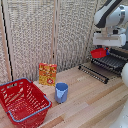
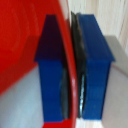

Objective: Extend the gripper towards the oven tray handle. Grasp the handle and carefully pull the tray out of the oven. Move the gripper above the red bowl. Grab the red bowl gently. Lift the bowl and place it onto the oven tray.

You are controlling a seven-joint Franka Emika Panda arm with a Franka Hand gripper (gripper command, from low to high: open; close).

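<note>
Small shallow round red bowl (image 1: 98, 52): held in the air just over the flat dark metal wire tray (image 1: 111, 62), which is pulled out of the front of the boxy dark oven (image 1: 122, 54) at the exterior view's right edge. I cannot tell whether the bowl's underside already touches the bars.

White blocky gripper (image 1: 106, 46) on the bulky white arm: in the wrist view the two blue fingertips (image 2: 52, 70) sit one on each side of the bowl's thin red rim (image 2: 70, 70), dark pads pressed to it, so it is clamped on the rim. Rim pinch judged sensible: a shallow bowl offers no other edge narrow enough to fit between the fingers, and it hangs from the gripper on the side toward the table. Judged stage: placing, bowl over the rack, release not yet made.

A second dark slatted rack or oven door (image 1: 94, 73) lies on the pale wooden table (image 1: 90, 105) at about 7 o'clock from the bowl; too blurred to tell which.

Farther out, same direction, well apart: blue plastic cup (image 1: 61, 92), orange and yellow printed box (image 1: 47, 74) standing upright, large red mesh basket with blue rim (image 1: 22, 102) at the exterior view's lower left. Beige woven screen (image 1: 45, 35) behind.

None of these stands between bowl and tray. Risk judged: bowl tilting on the bars at release.
</note>
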